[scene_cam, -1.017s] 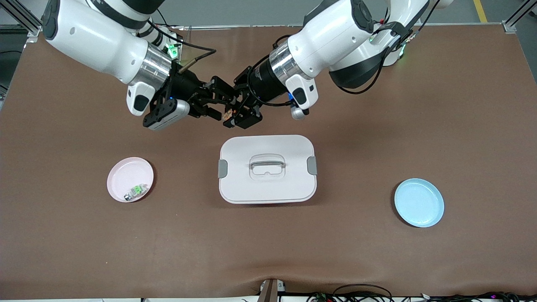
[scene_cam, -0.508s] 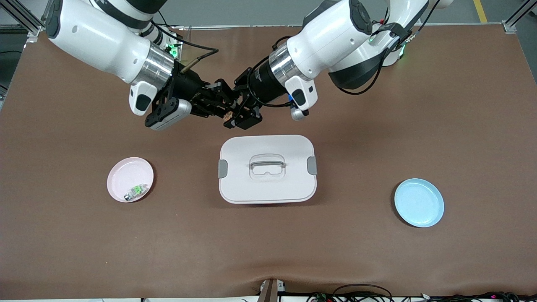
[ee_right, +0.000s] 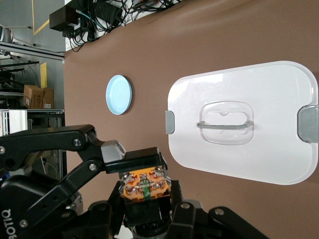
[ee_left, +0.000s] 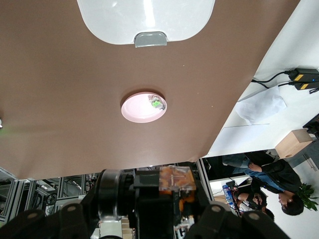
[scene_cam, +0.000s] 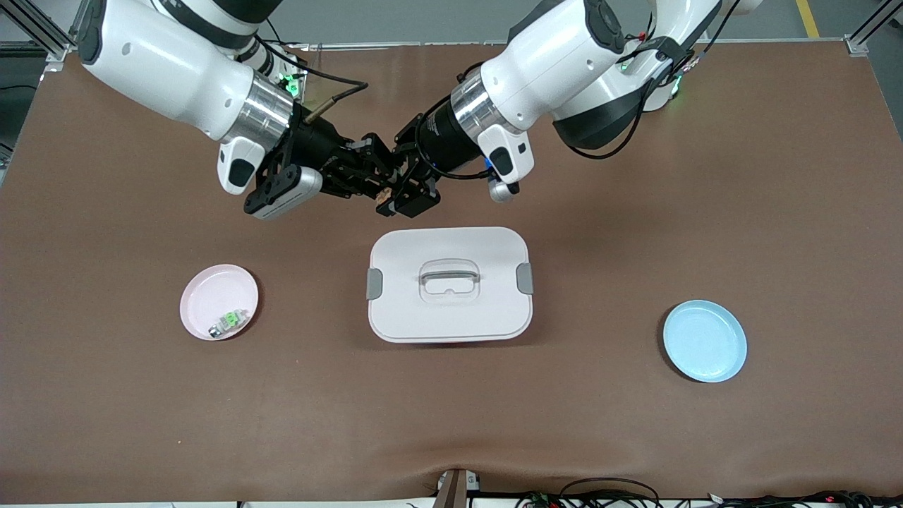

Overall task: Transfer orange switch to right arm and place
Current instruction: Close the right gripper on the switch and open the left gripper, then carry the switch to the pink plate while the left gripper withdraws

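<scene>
Orange switch [scene_cam: 384, 195], mostly hidden, pinched by right tool [scene_cam: 379, 190]; left tool's [scene_cam: 396, 192] grip unclear.

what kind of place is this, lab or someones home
Most likely a robotics lab or workshop: a brown-covered table with aluminium framing at its corners, loose cables along the edge, and cardboard boxes on the floor.
</scene>
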Tool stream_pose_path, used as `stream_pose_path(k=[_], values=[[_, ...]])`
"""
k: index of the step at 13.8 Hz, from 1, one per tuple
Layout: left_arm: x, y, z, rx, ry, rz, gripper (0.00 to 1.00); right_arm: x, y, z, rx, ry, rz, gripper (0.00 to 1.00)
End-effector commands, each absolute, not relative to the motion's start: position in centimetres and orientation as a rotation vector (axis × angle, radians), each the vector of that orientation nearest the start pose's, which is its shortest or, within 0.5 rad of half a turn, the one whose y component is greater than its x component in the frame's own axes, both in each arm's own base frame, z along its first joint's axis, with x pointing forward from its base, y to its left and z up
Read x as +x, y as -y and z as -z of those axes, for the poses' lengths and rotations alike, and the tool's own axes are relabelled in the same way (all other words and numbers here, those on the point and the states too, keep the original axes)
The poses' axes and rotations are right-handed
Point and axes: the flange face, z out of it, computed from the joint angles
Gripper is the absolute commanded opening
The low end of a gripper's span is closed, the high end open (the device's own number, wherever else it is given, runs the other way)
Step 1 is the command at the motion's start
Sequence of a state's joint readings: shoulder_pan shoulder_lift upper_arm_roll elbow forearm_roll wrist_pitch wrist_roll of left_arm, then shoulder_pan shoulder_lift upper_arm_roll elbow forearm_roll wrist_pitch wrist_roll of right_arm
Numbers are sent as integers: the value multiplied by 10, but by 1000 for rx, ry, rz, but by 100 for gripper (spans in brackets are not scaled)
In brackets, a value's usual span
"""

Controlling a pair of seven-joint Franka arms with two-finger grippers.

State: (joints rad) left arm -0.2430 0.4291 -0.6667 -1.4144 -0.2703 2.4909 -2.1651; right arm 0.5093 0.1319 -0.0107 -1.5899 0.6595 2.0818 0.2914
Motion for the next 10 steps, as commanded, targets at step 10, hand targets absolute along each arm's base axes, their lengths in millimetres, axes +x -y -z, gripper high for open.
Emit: stream_pose_path(k=[10], values=[[553, 422, -620, 1694, -1693, 285, 100, 571, -250, -559, -2556, 549, 82, 0]])
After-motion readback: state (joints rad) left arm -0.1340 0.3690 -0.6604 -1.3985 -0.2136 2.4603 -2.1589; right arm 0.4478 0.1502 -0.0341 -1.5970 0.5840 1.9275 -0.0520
